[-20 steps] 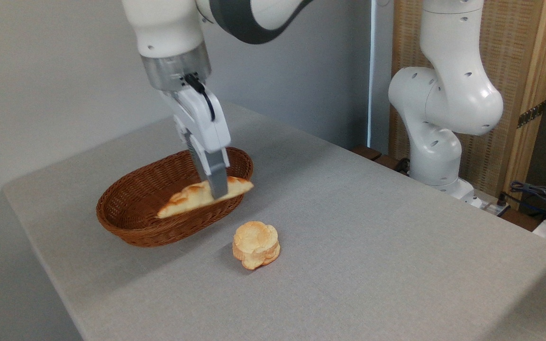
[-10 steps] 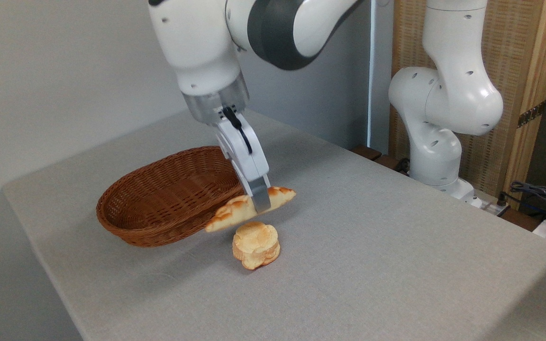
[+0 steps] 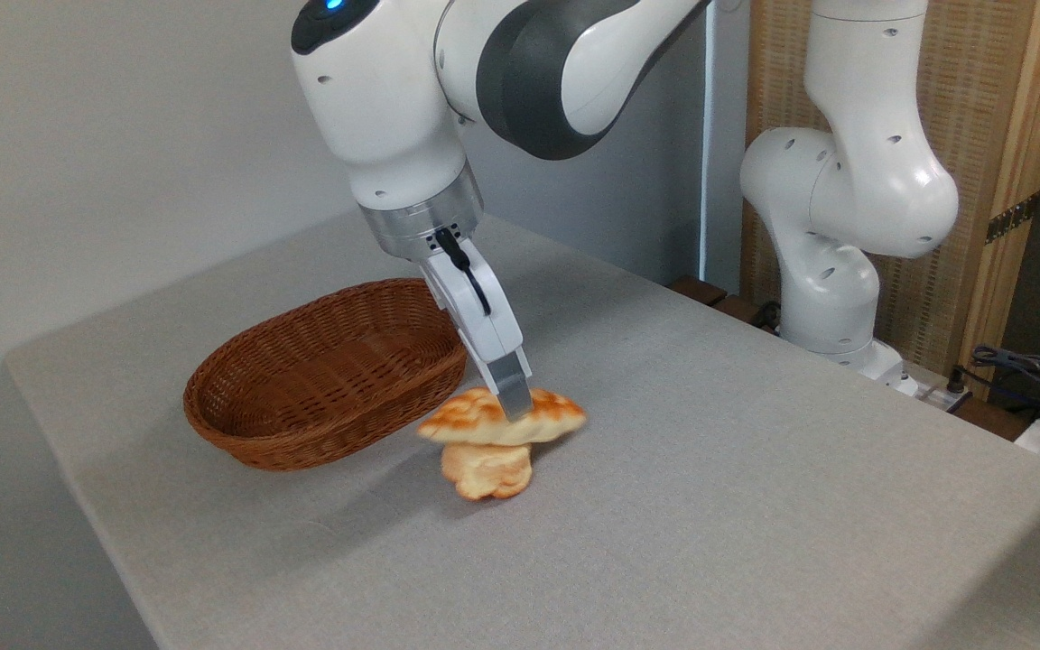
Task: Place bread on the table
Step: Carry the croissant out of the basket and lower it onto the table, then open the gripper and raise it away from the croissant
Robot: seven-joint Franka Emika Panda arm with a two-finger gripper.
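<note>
Jaws of our gripper (image 3: 515,408) are letting go of the braided loaf (image 3: 502,421), now carried clear of the wicker basket (image 3: 321,379), on the round bun (image 3: 487,469); placing it on the table (image 3: 755,469) remains.

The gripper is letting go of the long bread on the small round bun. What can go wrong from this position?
1. The bread rests on the round bun. As the gripper opens here, the loaf may stay on the bun, not on the table, or roll off.
2. Lowering further could push the bun aside.
3. The wicker basket is close, so a sliding loaf might hit its wall.
</note>
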